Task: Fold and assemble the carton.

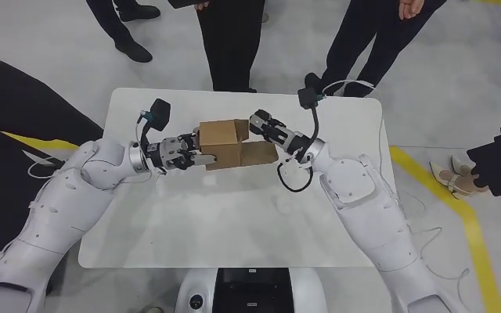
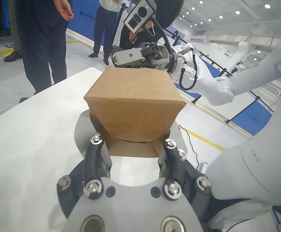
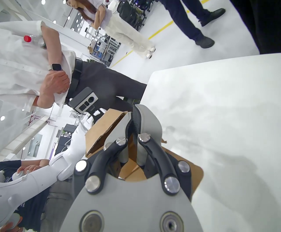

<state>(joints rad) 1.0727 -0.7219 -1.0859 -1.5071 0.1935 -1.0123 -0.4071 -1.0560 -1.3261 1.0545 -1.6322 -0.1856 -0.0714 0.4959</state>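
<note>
1. White table [image 1: 235,227], one, on a grey hall floor.
2. One brown carton [image 1: 223,141] over the far middle of the table, between two grippers; one flap spread open toward the right arm.
3. Left gripper [image 1: 197,151]: two fingers clamped on the carton's left end, one at each side.
4. Right gripper [image 1: 257,125]: two fingers almost together, empty, at the carton's right end.

Print log, left wrist view:
1. Blue wall panel [image 2: 86,16] across the hall: a white logo and 1 word in capitals. I log it as brand print and do not transcribe it.
2. Second blue panel [image 2: 252,119], near the floor: a small white logo and word, too small for me to read.
</note>
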